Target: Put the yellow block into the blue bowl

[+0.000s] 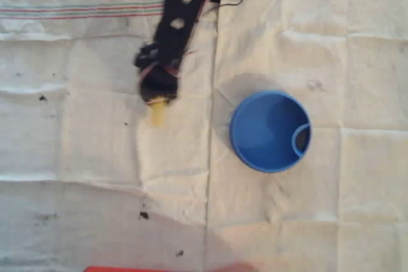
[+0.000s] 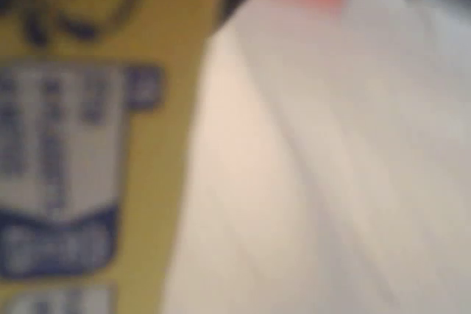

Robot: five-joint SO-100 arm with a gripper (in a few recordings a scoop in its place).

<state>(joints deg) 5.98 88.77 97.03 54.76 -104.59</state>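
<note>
Left of the blue bowl (image 1: 269, 130), the gripper (image 1: 157, 97) is gripping the yellow block (image 1: 157, 113), apparently lifting; carrying and dropping it in are still pending.

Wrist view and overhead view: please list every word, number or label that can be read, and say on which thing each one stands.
Nothing can be read.
Yellow block: dark blue and white printed marks in the wrist view, too blurred to read.
Blue bowl: no text visible.
Cloth: coloured stripes, no words.

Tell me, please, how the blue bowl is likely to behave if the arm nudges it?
The blue bowl looks like thin plastic and empty, so probably light. Sitting upright on wrinkled cloth, it would likelier slide or snag than roll, and might tip if struck near the rim.
</note>
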